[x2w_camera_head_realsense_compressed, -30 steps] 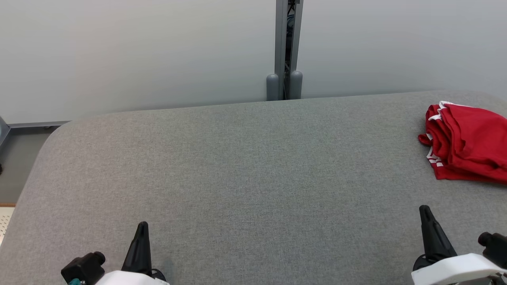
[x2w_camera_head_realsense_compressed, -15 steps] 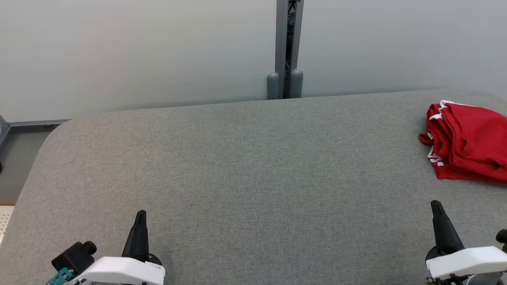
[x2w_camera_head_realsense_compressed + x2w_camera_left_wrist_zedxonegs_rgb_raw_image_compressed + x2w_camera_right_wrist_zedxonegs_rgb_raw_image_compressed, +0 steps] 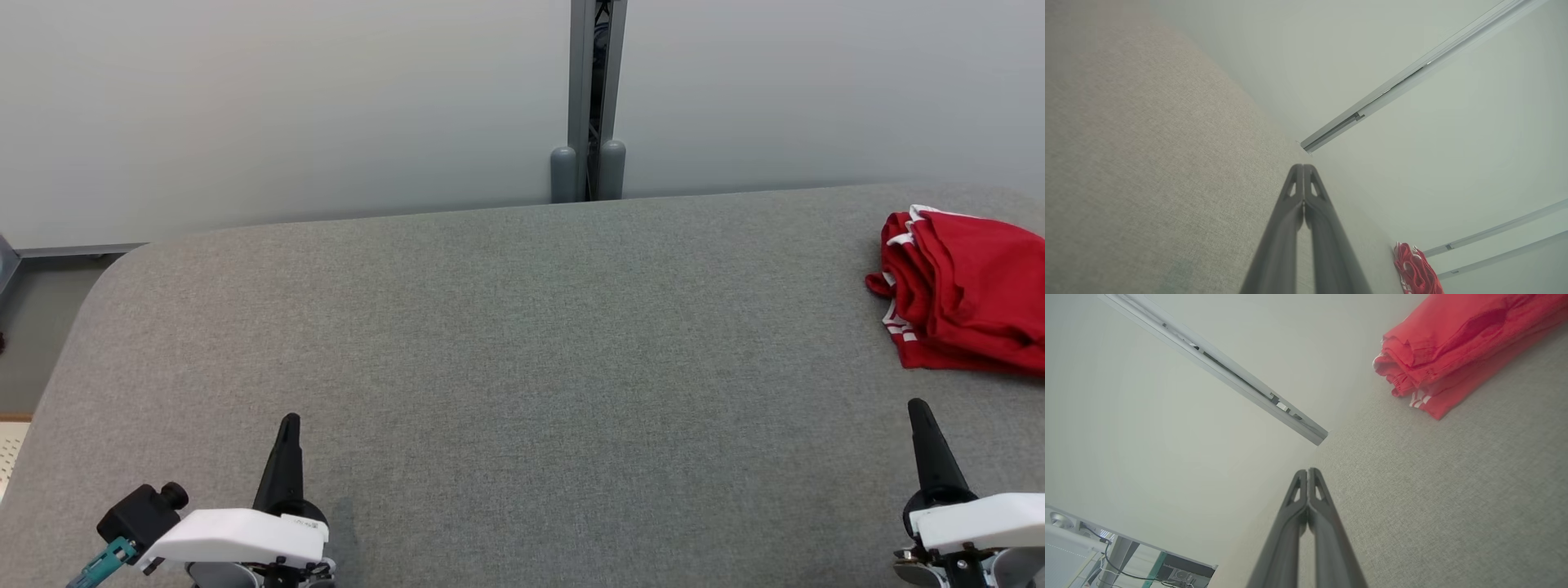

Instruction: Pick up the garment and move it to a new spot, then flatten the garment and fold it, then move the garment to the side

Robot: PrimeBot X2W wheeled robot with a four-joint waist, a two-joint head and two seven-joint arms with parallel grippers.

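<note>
Looking down from the head camera, I have my left gripper (image 3: 288, 420) at the near left of the grey padded table (image 3: 522, 343) and my right gripper (image 3: 916, 404) at the near right, both pointing away from me toward the far edge. Each pair of fingers is pressed together tip to tip, and both wrist views show the two dark fingers meeting along their length. Between the two grippers a broad, flat stretch of fabric gives me open room from the near side all the way to the far edge. On the left the table's edge slants away from me and rounds off at the far left corner (image 3: 122, 257), with a strip of floor (image 3: 41, 327) beyond it; the left gripper sits nearer that side edge than the middle. Ahead of the right gripper, further out and against the right border of the head view, lies the red garment (image 3: 963, 286), folded into a loose stack with white stripes showing along its left hem. It rests on the table, apart from the right fingertips. Its right part runs out of the picture, so I cannot tell how close it comes to the table's right edge. Past the far edge stand pale wall panels (image 3: 286, 106), joined by a grey metal post (image 3: 588, 98) close behind the table.
</note>
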